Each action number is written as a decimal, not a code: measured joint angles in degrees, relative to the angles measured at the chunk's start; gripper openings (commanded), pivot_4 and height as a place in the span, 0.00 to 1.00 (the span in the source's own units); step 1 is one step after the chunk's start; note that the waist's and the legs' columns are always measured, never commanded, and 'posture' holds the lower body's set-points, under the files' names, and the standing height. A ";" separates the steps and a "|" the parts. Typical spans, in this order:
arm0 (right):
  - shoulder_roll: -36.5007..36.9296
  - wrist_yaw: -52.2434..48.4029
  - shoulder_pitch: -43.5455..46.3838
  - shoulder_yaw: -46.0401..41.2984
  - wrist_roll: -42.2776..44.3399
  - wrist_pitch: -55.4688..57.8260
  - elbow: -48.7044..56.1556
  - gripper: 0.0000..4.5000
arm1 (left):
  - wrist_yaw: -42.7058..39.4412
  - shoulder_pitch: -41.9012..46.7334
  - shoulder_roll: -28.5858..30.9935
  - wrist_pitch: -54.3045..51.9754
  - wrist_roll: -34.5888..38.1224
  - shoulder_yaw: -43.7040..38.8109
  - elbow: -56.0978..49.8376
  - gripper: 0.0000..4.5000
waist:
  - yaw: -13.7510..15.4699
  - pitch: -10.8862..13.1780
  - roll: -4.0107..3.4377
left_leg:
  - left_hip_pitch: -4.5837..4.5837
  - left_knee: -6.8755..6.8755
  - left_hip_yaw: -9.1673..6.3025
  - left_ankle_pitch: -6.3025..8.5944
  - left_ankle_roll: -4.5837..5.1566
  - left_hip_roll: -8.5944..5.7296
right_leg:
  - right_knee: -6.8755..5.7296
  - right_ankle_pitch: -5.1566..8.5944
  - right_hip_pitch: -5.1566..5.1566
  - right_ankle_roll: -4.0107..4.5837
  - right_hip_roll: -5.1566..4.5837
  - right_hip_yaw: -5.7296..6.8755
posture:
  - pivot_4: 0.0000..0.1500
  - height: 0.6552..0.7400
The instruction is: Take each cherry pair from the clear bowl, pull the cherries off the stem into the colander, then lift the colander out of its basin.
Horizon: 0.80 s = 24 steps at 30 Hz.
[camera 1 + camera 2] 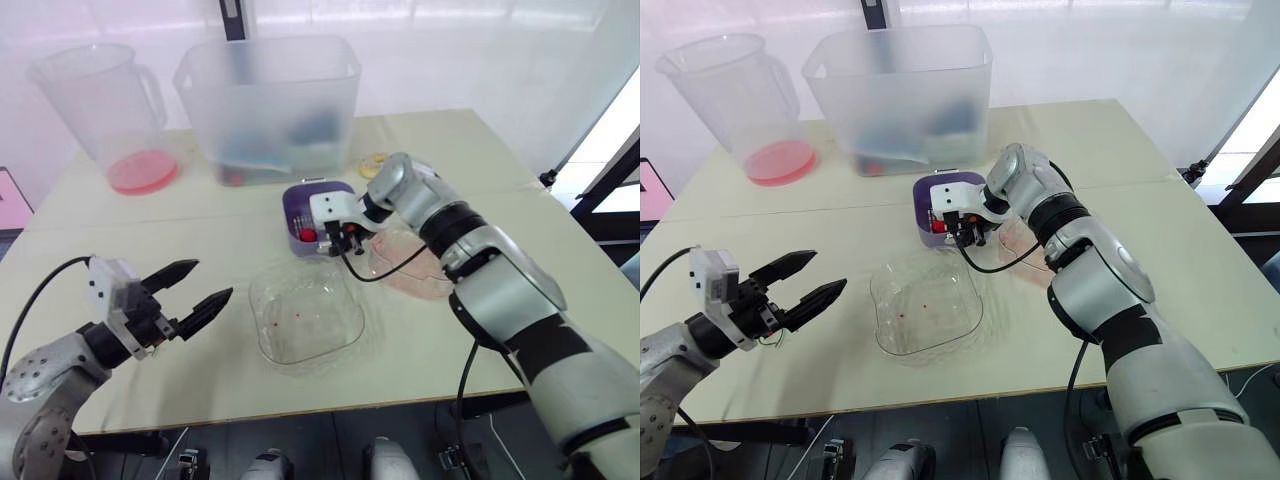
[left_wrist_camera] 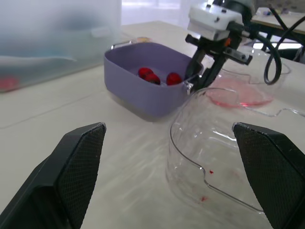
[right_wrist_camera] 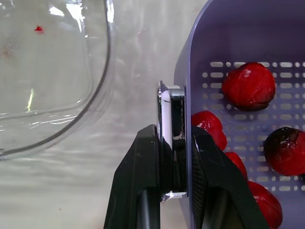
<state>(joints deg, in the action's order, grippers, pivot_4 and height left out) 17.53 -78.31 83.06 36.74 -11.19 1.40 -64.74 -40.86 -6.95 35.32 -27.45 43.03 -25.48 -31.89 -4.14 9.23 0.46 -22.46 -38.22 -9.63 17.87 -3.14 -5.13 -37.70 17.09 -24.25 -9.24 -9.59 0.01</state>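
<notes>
- The right gripper (image 3: 174,138) is opening its jaws on the colander's (image 2: 152,83) near edge, letting go of it with the cherries (image 3: 249,86) inside.
- The clear bowl (image 1: 305,315) is empty.
- The left gripper (image 1: 212,280) waits at the near left, jaws open.

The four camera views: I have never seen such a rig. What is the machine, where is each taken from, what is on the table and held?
A humanoid robot: two arms, each with a two-fingered gripper. Two pictures come from its head, looking down over the table; two from cameras on its wrists. The left gripper hangs open above the table. The right gripper is letting go of the rim of a purple colander with cherries in it. Beside it sits a clear bowl, empty but for red specks. Behind stand a jug and a tub.
</notes>
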 measured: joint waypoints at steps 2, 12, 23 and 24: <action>-1.13 0.32 0.41 -1.21 -1.02 -0.66 -2.26 0.33 | 0.57 -0.43 -0.10 0.27 -0.03 0.00 -0.48 1.00 | -0.05 0.00 0.00 | 0.00 0.01 0.00 0.00 0.00 0.00 | -0.02 0.00 -0.02 0.00 0.01 -0.01 | 1.00 1.00; 0.11 -1.74 3.99 -8.44 -1.42 -0.46 -2.81 0.99 | -0.23 1.06 0.78 0.76 1.83 0.01 -0.80 1.00 | 0.15 0.02 -0.03 | -0.01 -0.01 0.00 -0.01 -0.02 -0.02 | -0.12 0.00 -0.06 0.00 -0.02 -0.02 | 1.00 1.00; 23.15 -12.32 -0.43 -25.39 9.76 14.10 22.36 0.99 | -5.91 12.17 7.88 -2.16 3.73 2.93 8.68 1.00 | 0.72 0.00 0.00 | 0.00 -0.02 0.06 -0.01 -0.01 -0.14 | -0.16 0.00 0.00 0.00 -0.02 -0.01 | 1.00 1.00; 25.90 -12.01 -4.41 -27.62 11.08 15.18 26.25 0.99 | -6.46 13.59 8.91 -2.51 3.39 3.82 10.05 1.00 | 0.95 0.00 0.00 | 0.00 -0.01 0.05 -0.01 -0.01 -0.14 | -0.16 0.00 -0.01 0.00 -0.03 0.00 | 1.00 1.00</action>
<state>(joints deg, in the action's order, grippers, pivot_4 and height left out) 43.44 -90.32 78.65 9.12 -0.11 16.58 -38.49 -47.32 6.64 44.22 -29.96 46.42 -21.66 -21.83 -3.19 9.23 0.46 -22.46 -38.23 -9.57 17.87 -3.15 -5.27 -37.86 17.09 -24.26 -9.24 -9.61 0.01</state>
